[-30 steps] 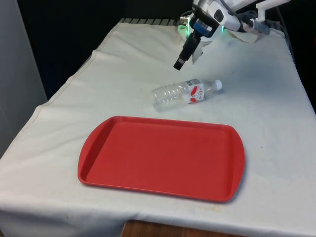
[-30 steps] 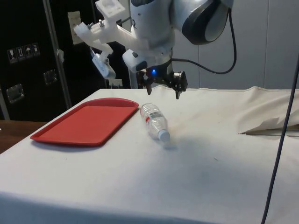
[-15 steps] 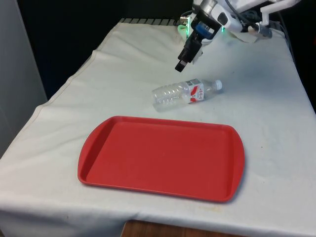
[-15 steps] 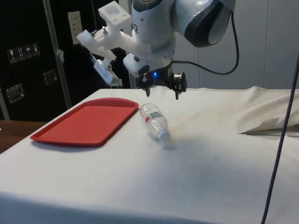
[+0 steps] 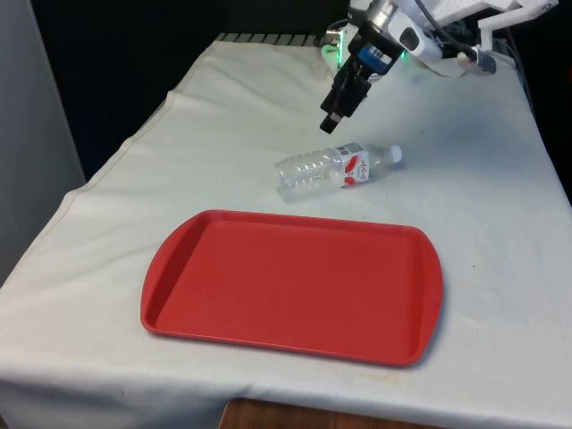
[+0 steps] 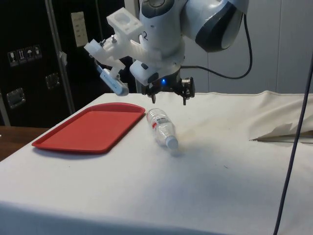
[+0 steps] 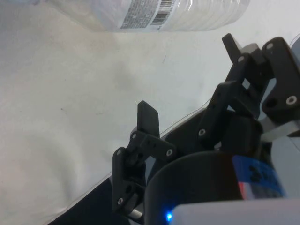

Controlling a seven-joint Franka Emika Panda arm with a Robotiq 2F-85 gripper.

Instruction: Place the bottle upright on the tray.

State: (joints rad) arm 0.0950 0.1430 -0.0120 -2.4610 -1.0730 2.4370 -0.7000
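The bottle [image 5: 335,168] lies on its side on the cloth-covered counter [image 5: 223,134], just beyond the far rim of the red tray [image 5: 295,286], with bare cloth all round it and its cap toward the front view's right. The pincer [image 5: 330,122] hangs in the air beyond the bottle, fingers [image 7: 149,118] spread wide and holding nothing. In the wrist view the bottle [image 7: 154,14] is cut off by the frame, its barcode label showing.
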